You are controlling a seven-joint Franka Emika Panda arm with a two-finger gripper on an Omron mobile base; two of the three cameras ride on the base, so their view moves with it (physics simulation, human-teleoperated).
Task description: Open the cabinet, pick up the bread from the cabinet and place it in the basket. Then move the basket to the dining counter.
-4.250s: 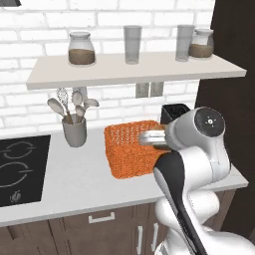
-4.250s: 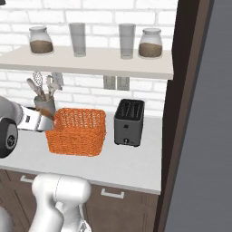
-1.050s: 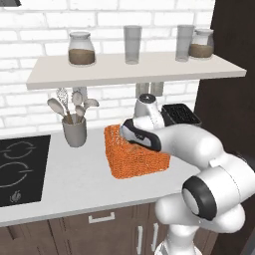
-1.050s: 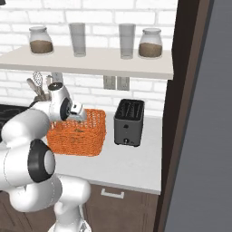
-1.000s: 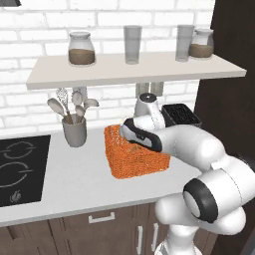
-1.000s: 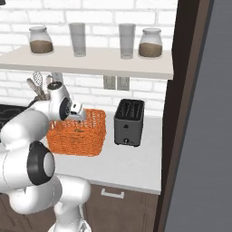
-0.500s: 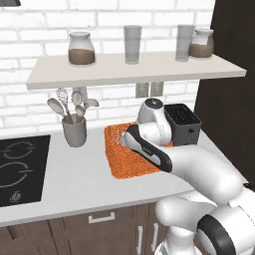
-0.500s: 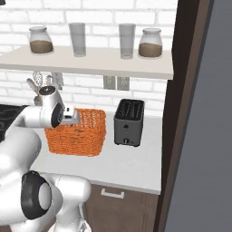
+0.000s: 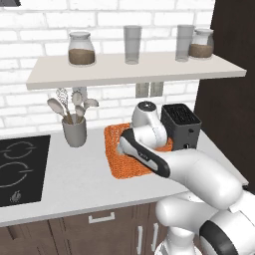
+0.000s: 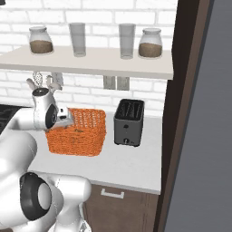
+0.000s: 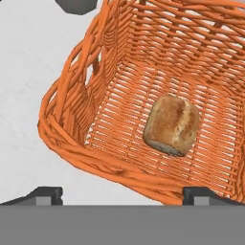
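Woven orange wicker, the basket (image 9: 130, 159) sits on the counter (image 9: 60, 174) beside the toaster (image 9: 182, 125); likely light and stiff, best gripped across one rim wall. Inside lies the bread (image 11: 171, 125), probably soft. Gripper (image 11: 123, 194) hovers above the near rim, jaws spread wide, holding nothing.

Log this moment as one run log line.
stage: bread placed | small brown bread bun: on floor of orange woven basket | basket: on grey-white worktop | gripper: open above basket, empty
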